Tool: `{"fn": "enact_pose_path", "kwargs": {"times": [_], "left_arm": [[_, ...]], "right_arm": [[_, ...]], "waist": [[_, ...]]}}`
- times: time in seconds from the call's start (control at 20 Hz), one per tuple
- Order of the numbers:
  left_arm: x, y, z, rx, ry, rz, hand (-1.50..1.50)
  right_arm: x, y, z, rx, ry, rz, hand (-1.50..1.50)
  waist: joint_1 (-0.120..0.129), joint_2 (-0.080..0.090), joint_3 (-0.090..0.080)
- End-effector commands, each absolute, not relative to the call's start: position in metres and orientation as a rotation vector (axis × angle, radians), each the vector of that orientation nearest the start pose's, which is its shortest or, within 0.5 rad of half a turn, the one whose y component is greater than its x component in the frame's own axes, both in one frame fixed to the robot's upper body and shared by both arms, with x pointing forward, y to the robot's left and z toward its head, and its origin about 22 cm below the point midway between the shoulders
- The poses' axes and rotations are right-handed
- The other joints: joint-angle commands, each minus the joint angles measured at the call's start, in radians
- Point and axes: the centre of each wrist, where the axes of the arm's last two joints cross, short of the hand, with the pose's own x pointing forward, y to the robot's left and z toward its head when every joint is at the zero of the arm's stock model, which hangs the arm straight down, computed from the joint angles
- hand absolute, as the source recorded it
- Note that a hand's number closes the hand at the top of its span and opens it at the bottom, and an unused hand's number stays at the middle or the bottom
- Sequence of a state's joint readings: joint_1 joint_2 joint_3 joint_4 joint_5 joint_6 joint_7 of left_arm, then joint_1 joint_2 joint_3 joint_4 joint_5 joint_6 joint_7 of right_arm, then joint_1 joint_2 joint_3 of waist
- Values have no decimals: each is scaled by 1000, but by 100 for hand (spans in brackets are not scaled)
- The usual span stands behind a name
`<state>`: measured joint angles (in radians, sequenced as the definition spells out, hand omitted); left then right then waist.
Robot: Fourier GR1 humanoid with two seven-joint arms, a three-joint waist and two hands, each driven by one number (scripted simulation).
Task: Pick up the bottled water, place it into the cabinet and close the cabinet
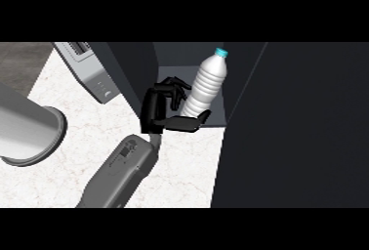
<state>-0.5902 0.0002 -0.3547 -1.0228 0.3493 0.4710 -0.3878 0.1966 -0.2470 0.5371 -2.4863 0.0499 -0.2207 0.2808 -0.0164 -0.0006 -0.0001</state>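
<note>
At the cabinet's opening, the bottled water (205, 83) is being placed by the left hand (169, 105), fingers curling around its base; releasing and closing the door (296, 132) likely come next.

The bottled water (207, 84) is a white ribbed plastic bottle with a light blue cap at the top. It is held in the hand at the cabinet's opening, leaning slightly, cap tilted toward the right. The cabinet is dark grey and open. Its door panel stands at the right, and the bottle's base is near the front edge of the interior floor.
</note>
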Motion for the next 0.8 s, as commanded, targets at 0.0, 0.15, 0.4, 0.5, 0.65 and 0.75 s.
{"fn": "enact_pose_path", "kwargs": {"times": [0.0,0.15,0.4,0.5,0.65,0.75], "left_arm": [[354,86,23,-93,-1814,20,150],[375,80,26,-6,-1774,73,150],[389,76,30,52,-1763,99,150],[399,81,35,35,-1750,142,150],[401,84,23,157,-1745,98,150],[402,87,16,167,-1742,86,150]], "right_arm": [[100,-196,182,251,-1960,215,-150],[95,-188,181,262,-1956,248,-150],[100,-186,171,283,-1969,214,-150],[101,-190,170,254,-1958,213,-150],[90,-190,180,260,-1959,209,-150],[102,-198,168,260,-1951,216,-150]], "waist": [[1,2,0],[-22,6,-1],[-23,6,0],[-20,7,0],[-27,7,-1],[-29,10,0]]}}
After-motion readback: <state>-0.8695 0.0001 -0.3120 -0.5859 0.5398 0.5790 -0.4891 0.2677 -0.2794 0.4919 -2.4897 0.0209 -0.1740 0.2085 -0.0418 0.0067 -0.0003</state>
